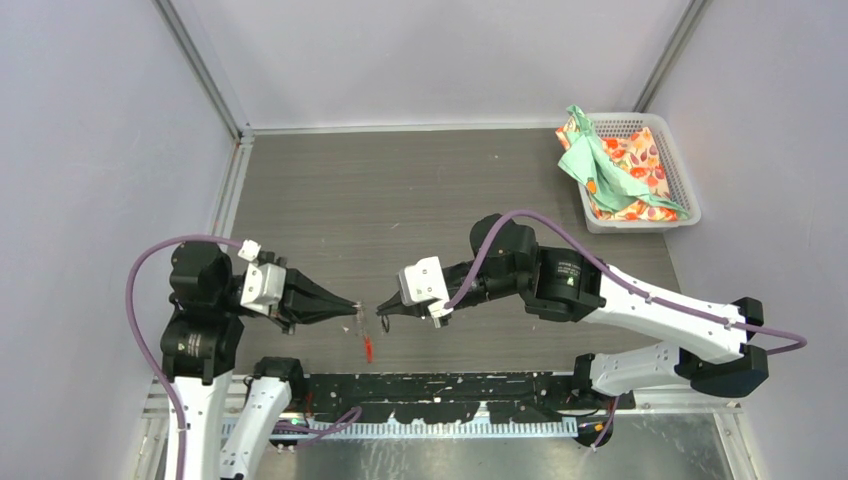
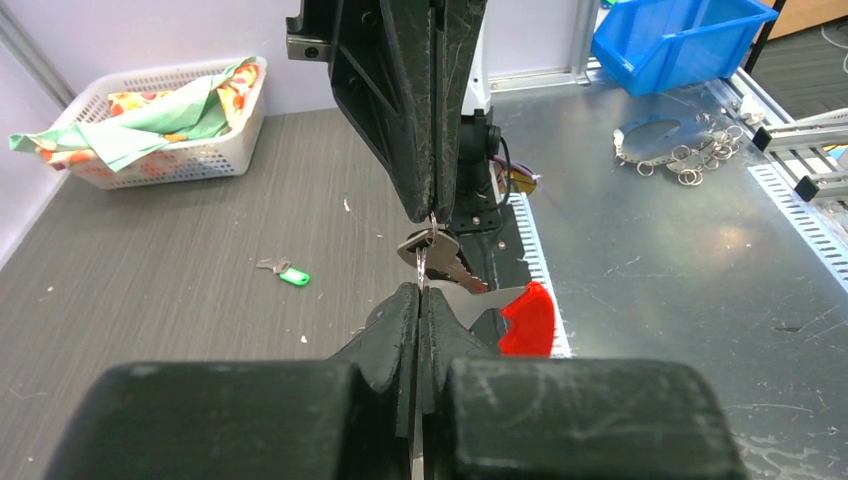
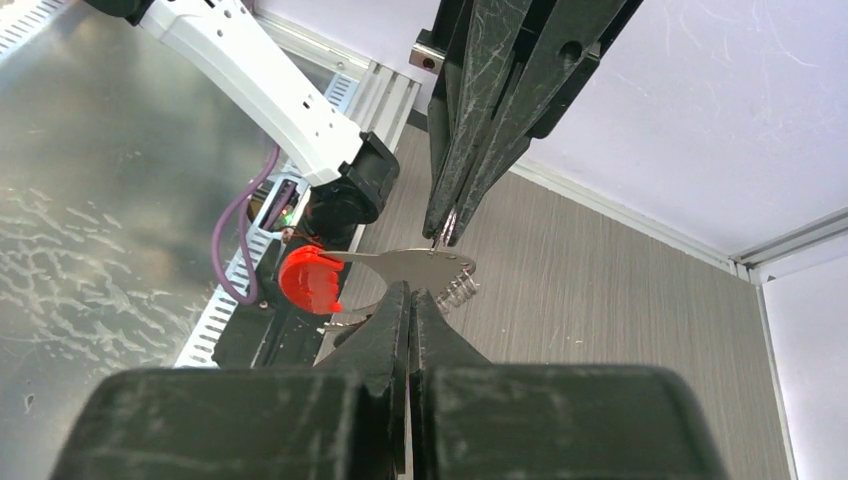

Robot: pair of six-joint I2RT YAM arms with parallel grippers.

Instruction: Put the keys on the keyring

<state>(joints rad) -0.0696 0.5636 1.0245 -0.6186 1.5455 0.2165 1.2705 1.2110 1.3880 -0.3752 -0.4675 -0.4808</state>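
My left gripper (image 1: 355, 305) is shut on the keyring (image 1: 366, 340) and holds it above the table's near edge. Its red tab (image 2: 528, 318) hangs down toward the front. In the right wrist view the keyring (image 3: 420, 265) is a flat metal piece with a small spring, pinched at its top by the left fingertips (image 3: 446, 232). My right gripper (image 1: 381, 311) is shut on a silver key (image 2: 437, 255), tip to tip with the left one. The key hangs a small gap away from the keyring. The green-tagged key (image 2: 285, 271) lies on the table further back.
A white basket (image 1: 676, 160) of coloured cloths stands at the back right corner. A black rail (image 1: 450, 390) runs along the table's near edge. Beyond it lies a metal bench with loose rings (image 2: 690, 160) and a blue bin (image 2: 680, 35).
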